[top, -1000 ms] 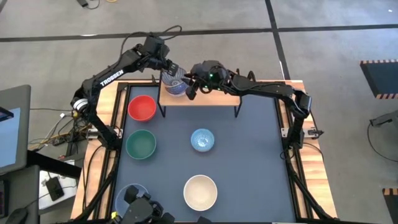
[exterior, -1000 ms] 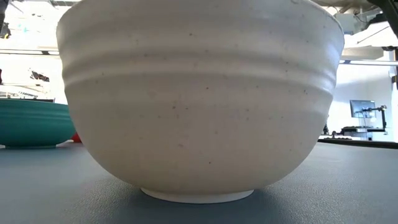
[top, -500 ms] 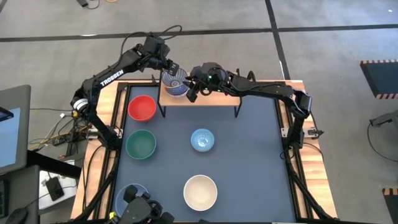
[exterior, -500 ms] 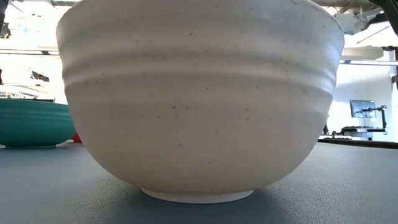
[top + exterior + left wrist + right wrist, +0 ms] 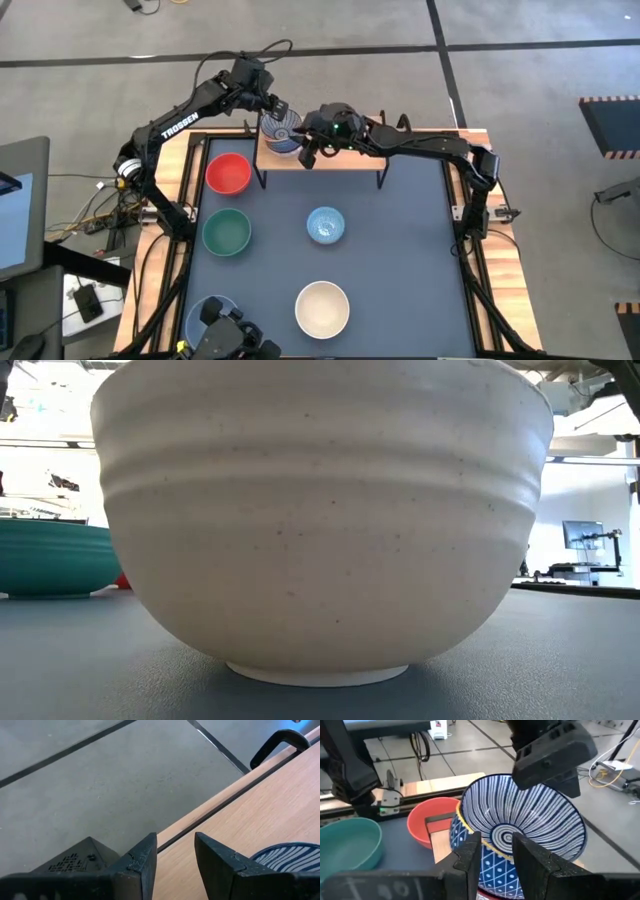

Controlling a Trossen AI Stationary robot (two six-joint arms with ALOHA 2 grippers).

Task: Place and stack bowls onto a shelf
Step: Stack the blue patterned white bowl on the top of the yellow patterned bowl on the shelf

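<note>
A stack of bowls stands on the left end of the light-wood shelf. On top is a blue-and-white striped bowl. Below it are a yellow rim, a blue patterned wall and a strip of red. My right gripper is at the stack's right side, shut on the striped bowl. My left gripper hovers open at the stack's far-left side, with bare shelf wood between its fingers and the striped bowl beside one finger. My right gripper holds the striped bowl by its rim on the side facing the table's right; the rim runs between the two fingers. The fingers come from the table's right, slanting down. The bowl rests in the stack, tipped toward the gripper.
On the dark table stand a red bowl, a green bowl, a light blue bowl, a cream bowl and a grey-blue bowl at the near-left corner. The cream bowl fills the low view. The shelf's right part is bare wood.
My right gripper has crept a little toward the near edge, and the striped bowl sits about as before on the stack. My left gripper has kept still.
</note>
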